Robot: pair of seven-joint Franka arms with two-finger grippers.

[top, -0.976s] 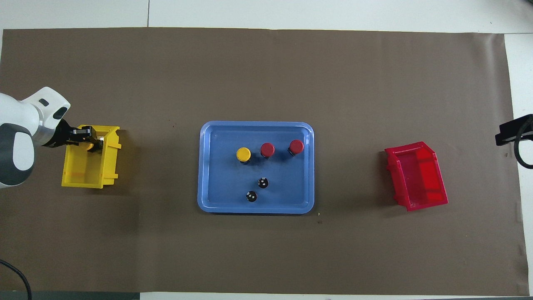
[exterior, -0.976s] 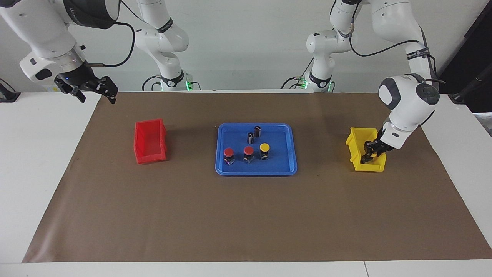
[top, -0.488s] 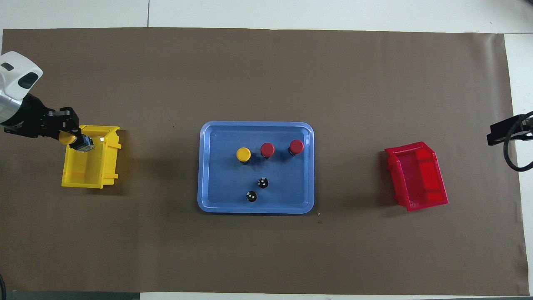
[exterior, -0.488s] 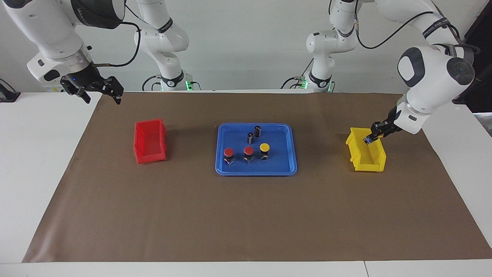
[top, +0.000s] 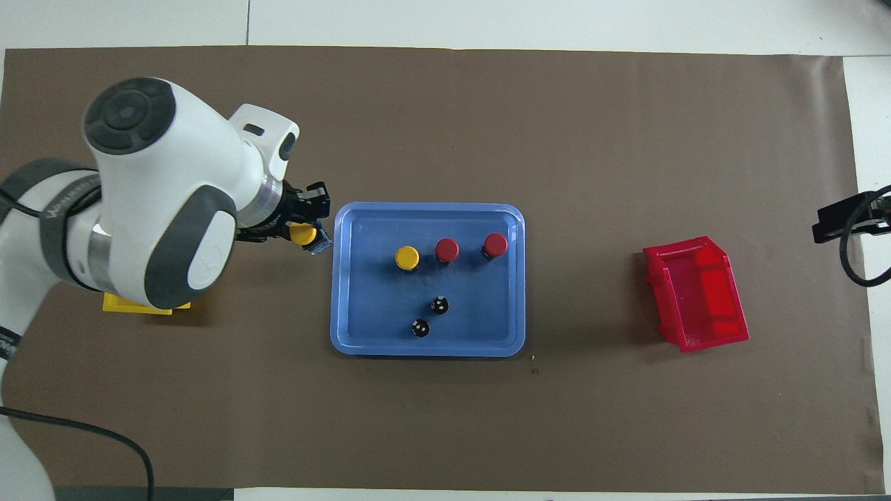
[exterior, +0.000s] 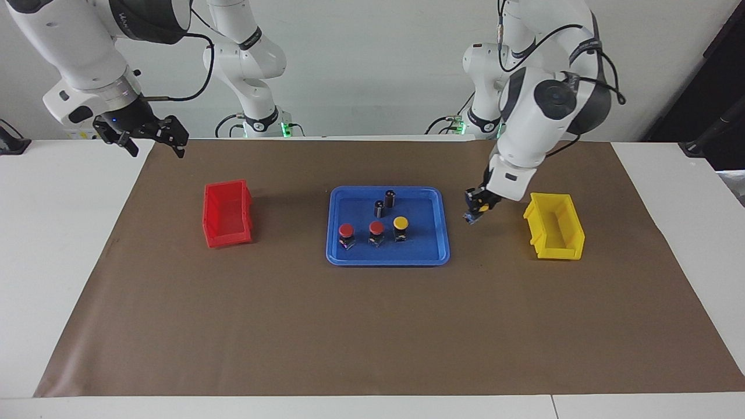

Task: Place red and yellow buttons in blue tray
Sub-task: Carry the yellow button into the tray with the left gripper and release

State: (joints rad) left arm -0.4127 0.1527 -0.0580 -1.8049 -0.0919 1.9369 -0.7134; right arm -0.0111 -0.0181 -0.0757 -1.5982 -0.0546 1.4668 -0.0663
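The left claw [exterior: 478, 209] is up in the air over the brown mat [exterior: 372, 326], between the yellow bin [exterior: 554, 234] and the blue tray [exterior: 387, 256]. It is pinched tight on a yellow button [top: 303, 234], the one with a round yellow cap on a dark blocky base. The button hangs tilted in the claw and does not touch the mat. It is just beside the tray's rim, at the end of the tray closest to the left arm, but it is not over the tray.

Closest to the left claw in the tray stands another yellow button [exterior: 400, 227], upright. Next to it stands a red button [exterior: 376, 232], and after that a second red button [exterior: 346, 235]. The three make a row and do not touch each other. Two small dark cylinders [exterior: 385, 203] also stand in the tray, close together, a bit nearer to the robots than the row.

Past the tray, toward the right arm's end of the counter, sits the red bin [exterior: 227, 214] on the mat.

The right claw [exterior: 152, 139] waits high in the air over the middle of the mat's edge near its own arm, well apart from the red bin. Its fingers are spread wide and hold nothing.
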